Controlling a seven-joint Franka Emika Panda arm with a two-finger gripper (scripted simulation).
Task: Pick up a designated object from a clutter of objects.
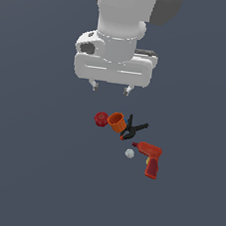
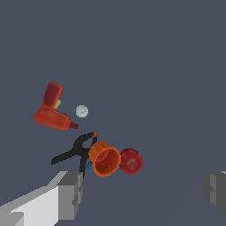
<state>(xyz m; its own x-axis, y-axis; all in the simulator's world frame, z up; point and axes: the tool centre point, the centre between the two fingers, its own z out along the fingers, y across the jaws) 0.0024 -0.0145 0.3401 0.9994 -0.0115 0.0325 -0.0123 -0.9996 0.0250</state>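
Note:
The small black spring clamp (image 1: 132,128) (image 2: 76,151) lies on the dark floor with its handles splayed, touching the orange cup (image 1: 116,121) (image 2: 105,159). A red round apple (image 1: 100,119) (image 2: 131,161) sits on the cup's other side, toward the exterior view's left. My gripper (image 1: 110,88) (image 2: 141,194) hangs open above the clutter, apart from it, with nothing between its fingers (image 2: 70,194). A tiny blue piece (image 2: 89,166) peeks out between clamp and cup.
A red power drill (image 1: 150,159) (image 2: 52,110) lies toward the exterior view's right of the clamp. A tiny white ball (image 1: 129,153) (image 2: 81,111) rests between drill and clamp. The dark grey floor (image 1: 37,176) spreads around the small cluster.

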